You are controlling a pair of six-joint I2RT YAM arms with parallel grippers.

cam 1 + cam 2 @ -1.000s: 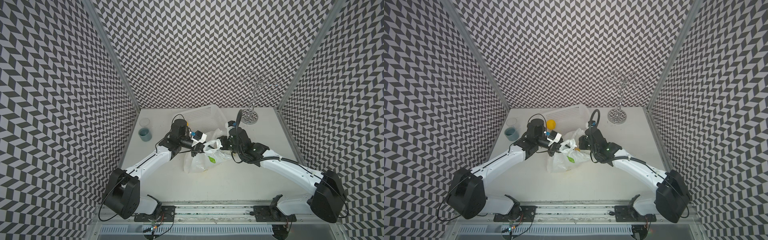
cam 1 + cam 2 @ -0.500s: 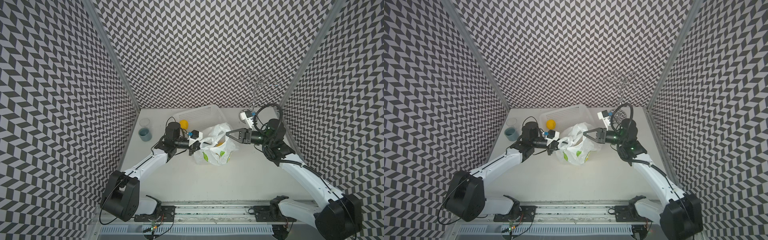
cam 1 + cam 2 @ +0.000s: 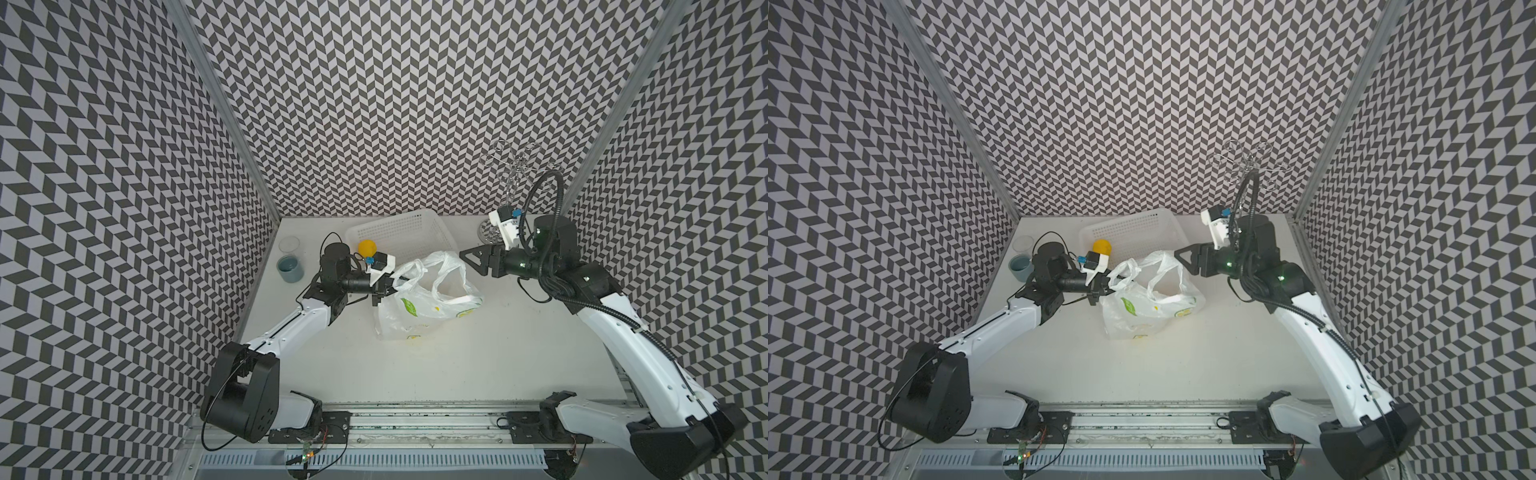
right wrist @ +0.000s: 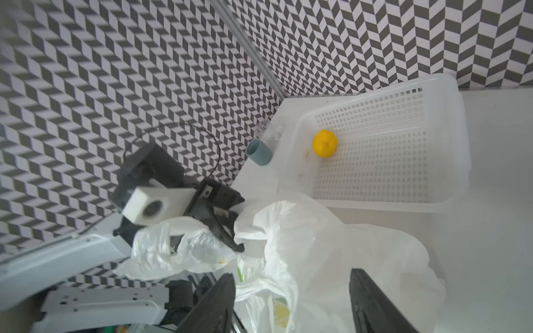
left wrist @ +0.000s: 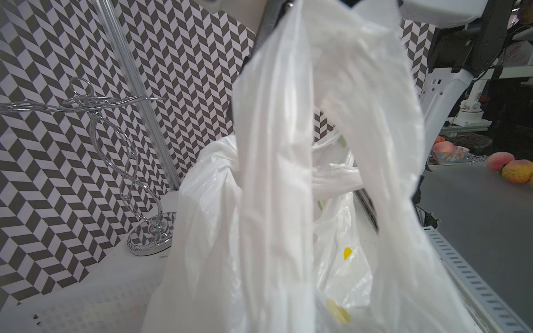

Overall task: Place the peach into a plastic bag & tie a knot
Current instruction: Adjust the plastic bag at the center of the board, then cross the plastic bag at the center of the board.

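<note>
The white plastic bag (image 3: 415, 307) (image 3: 1142, 307) with lemon and leaf prints hangs from my left gripper over mid table, its mouth loose. My left gripper (image 3: 384, 284) (image 3: 1104, 286) is shut on the bag's left handle, and the film (image 5: 274, 173) fills the left wrist view and hides the jaws. My right gripper (image 3: 467, 255) (image 3: 1183, 254) hovers open just right of the bag; its two dark fingers stand wide apart over the bag (image 4: 317, 245) with nothing between them (image 4: 291, 274). The peach is hidden; the bag's folds cover its inside.
A white perforated basket (image 3: 390, 220) (image 4: 461, 129) stands behind the bag with a round yellow fruit (image 3: 367, 248) (image 4: 324, 143) in it. A blue-grey cup (image 3: 289, 268) and a clear glass (image 3: 289, 243) sit at the left wall. A wire stand (image 3: 513, 174) (image 5: 115, 158) stands back right.
My right gripper has opened, let go of the bag's handle and drawn back to the right. The bag still hangs over the table. The left gripper keeps its hold.
</note>
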